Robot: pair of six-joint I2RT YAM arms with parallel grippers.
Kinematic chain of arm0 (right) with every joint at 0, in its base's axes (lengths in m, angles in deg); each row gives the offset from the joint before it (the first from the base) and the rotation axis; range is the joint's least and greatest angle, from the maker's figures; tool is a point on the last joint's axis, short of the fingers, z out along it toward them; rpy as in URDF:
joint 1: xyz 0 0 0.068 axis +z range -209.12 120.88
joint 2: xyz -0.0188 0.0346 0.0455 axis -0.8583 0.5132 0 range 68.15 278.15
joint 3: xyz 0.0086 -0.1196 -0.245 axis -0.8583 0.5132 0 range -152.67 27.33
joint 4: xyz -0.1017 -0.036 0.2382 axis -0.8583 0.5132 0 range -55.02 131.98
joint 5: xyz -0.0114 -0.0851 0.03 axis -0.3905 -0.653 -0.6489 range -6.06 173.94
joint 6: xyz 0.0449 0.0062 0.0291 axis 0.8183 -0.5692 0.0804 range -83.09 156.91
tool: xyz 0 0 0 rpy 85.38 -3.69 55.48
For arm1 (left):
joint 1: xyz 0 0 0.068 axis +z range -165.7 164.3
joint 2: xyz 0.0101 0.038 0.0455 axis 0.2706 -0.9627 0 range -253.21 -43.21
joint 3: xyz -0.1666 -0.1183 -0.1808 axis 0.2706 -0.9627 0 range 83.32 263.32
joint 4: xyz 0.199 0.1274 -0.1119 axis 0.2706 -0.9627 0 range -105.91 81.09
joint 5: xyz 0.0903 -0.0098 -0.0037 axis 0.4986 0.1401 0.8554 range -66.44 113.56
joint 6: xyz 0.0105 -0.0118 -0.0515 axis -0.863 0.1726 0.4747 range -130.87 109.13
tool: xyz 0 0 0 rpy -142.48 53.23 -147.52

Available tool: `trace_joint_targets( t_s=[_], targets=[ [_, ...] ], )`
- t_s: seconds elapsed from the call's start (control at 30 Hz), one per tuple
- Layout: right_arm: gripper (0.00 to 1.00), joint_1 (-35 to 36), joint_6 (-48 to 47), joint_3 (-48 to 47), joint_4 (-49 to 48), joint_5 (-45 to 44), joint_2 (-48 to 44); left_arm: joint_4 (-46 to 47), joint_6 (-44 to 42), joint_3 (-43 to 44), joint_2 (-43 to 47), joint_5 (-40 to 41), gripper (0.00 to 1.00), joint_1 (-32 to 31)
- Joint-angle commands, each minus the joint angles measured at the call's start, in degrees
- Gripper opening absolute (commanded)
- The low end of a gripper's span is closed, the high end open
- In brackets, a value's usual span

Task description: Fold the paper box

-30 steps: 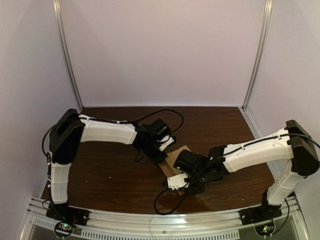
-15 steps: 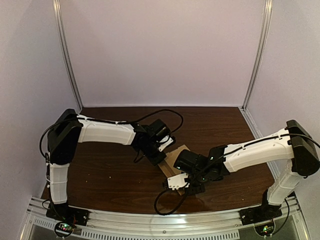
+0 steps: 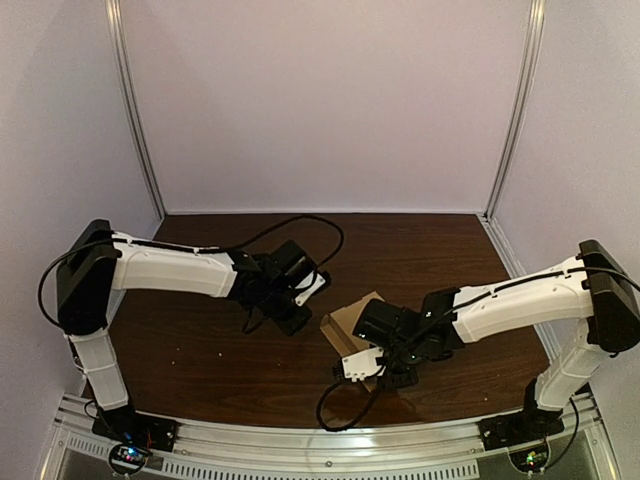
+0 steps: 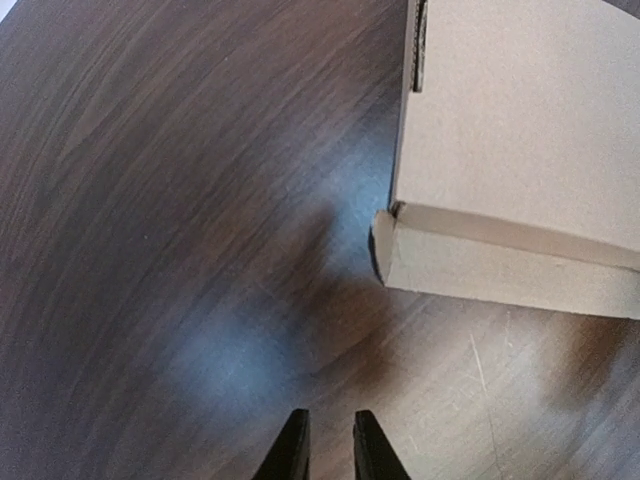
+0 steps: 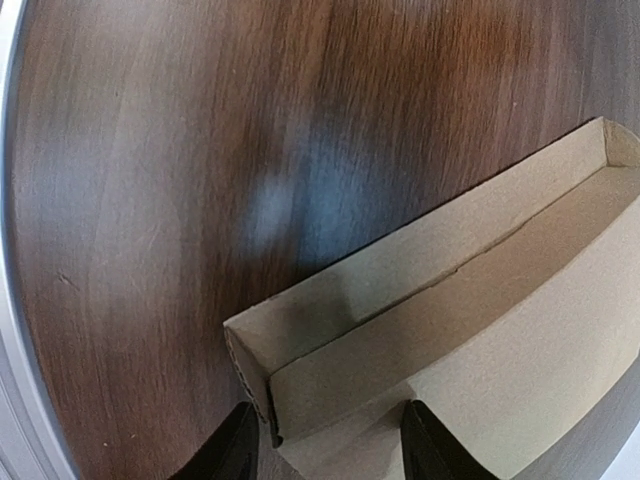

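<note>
While my right end effector [image 5: 325,440] hangs nearest the front edge of the tabletop [image 3: 200,350], its fingers are spread wide and straddle the near corner of the paper box [image 5: 450,330]. One finger is outside the short end wall and the other is over the inside. They are not clamped on the cardboard.

The box lies just beyond it, near the middle of the tabletop. One long side wall stands upright, and a second layer of card lies along its inner face.

Farther back, my left end effector [image 4: 328,440] has pulled away to the left. A second ago it was against the box's far-left edge. Now it is clear of the box, with bare wood under it and the box corner ahead and to its right. Its fingers are almost together and hold nothing.

I judge that the left-side wall now holds its shape unaided, so the next fold falls to my right arm at this corner.
</note>
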Motion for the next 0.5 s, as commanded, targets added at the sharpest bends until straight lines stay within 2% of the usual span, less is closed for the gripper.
trace_joint_targets(
  t_s=[0.0, 0.1, 0.3, 0.37, 0.47],
  targets=[
    [0.52, -1.1, -0.2, 0.5, 4.4, -0.2, -3.1, 12.9, 3.6, -8.4, 6.5, -4.5, 0.2, -0.7],
    [0.55, -2.2, 0.0, -0.5, 6.3, 2.4, -5.6, 22.3, 3.9, -14.4, 10.0, -5.4, 0.22, -4.4],
    [0.57, -4.7, -0.8, 0.0, 8.9, 7.2, -11.3, 40.3, 2.3, -22.3, 12.2, 3.3, 0.24, -15.3],
    [0.58, -7.9, -0.8, 0.6, 9.6, 9.7, -13.7, 47.9, 2.6, -25.2, 11.8, 5.7, 0.26, -18.5],
    [0.59, -16.7, 0.6, 1.0, 8.9, 15.4, -16.5, 57.5, 4.7, -28.1, 9.8, 6.7, 0.25, -21.3]
  ],
)
